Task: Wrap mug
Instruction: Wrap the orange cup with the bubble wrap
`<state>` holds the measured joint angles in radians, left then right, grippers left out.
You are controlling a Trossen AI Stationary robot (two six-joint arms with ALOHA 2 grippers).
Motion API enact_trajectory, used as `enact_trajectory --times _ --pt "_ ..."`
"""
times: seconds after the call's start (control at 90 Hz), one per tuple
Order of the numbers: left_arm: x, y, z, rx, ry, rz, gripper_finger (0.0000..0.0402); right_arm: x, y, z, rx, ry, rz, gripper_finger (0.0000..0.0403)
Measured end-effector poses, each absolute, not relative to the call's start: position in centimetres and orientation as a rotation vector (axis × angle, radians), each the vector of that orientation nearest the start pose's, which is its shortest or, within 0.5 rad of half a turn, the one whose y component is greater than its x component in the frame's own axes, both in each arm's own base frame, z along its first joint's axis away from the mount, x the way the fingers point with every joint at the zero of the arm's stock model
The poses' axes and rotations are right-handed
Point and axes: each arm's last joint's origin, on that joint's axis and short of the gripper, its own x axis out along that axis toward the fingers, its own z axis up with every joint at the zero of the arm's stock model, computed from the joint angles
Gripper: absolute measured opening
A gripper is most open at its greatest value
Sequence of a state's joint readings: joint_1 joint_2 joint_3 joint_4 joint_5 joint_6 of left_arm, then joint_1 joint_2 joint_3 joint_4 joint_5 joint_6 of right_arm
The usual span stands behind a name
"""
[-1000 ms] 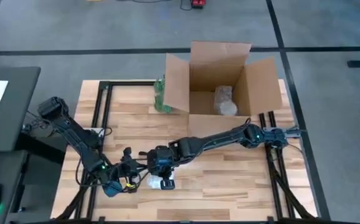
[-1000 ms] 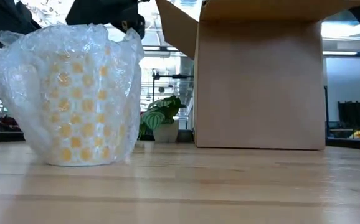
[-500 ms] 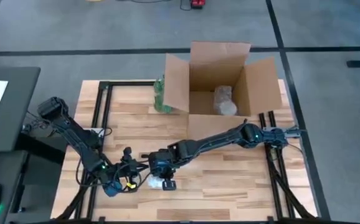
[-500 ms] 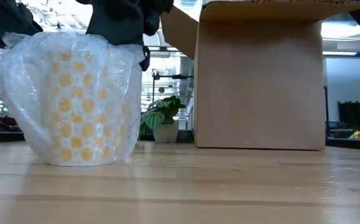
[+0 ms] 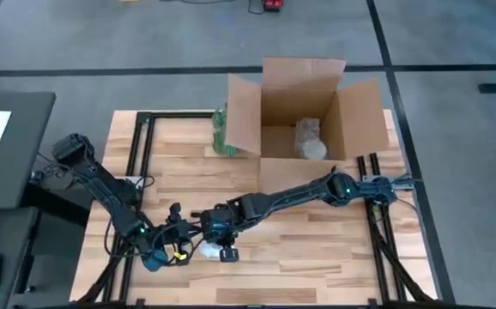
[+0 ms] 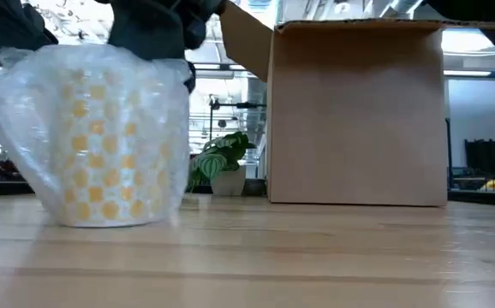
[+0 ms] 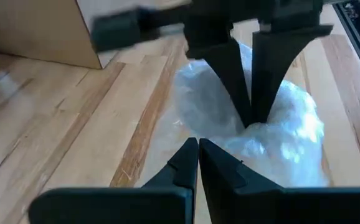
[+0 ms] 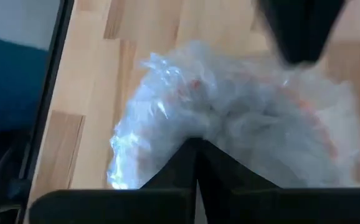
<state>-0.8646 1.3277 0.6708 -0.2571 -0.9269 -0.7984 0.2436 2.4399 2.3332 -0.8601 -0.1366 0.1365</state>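
Observation:
The mug (image 6: 102, 145), white with yellow checks, stands upright on its base near the table's near-left part, wrapped in clear bubble wrap (image 5: 207, 251). My right gripper (image 7: 251, 118) stands over the mug's top, fingers shut and pointing down into the wrap. My left gripper (image 7: 197, 146), also shut, lies low at the wrap's left side (image 5: 182, 250). The mug's rim and handle are hidden by the wrap. My left gripper touches the wrap's loose edge (image 7: 179, 140) with its shut fingertips, coming level from the table's left. Whether a layer lies between the fingers cannot be told. My right gripper presses its shut fingers down from above onto the bunched wrap at the mug's top (image 8: 195, 134). The wrap is crumpled under the tips, and the mug stays on the table.
An open cardboard box (image 5: 304, 120) stands at the table's far middle, holding a wrapped bundle (image 5: 310, 139). A green leafy plant (image 5: 221, 130) stands by the box's left flap. Bare wood lies to the right of the mug.
My right gripper has gone down and slightly toward the table's left, onto the mug's top. The wrap's upstanding frilled top has been pushed down and flattened. The mug has stayed upright on the table.

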Motion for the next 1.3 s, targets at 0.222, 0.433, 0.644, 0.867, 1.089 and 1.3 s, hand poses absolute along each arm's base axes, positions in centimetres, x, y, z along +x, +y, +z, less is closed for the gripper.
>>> enact_trajectory --times 0.222,0.433,0.644,0.867,1.089,1.3 --pt "17.2 -16.7 19.0 -0.060 0.499 0.269 0.0000 49.5 12.5 25.8 0.034 1.004 0.186 0.0000" --pt "17.2 -16.6 18.9 -0.050 0.504 0.272 0.0000 49.3 11.9 24.8 0.064 1.086 0.125 0.0000" --pt "17.0 -15.7 17.6 -0.066 0.517 0.304 0.0000 50.5 12.1 21.7 0.082 1.117 0.140 0.0000" --pt "16.7 -15.4 16.5 -0.116 0.492 0.301 0.0000 51.1 12.3 20.0 0.081 1.128 0.145 0.0000" --pt "16.8 -15.5 16.5 -0.130 0.476 0.291 0.0000 50.7 12.3 21.2 0.082 1.121 0.149 0.0000" --pt "16.8 -15.5 16.5 -0.123 0.478 0.289 0.0000 49.7 12.0 24.6 0.086 1.056 0.129 0.0000"
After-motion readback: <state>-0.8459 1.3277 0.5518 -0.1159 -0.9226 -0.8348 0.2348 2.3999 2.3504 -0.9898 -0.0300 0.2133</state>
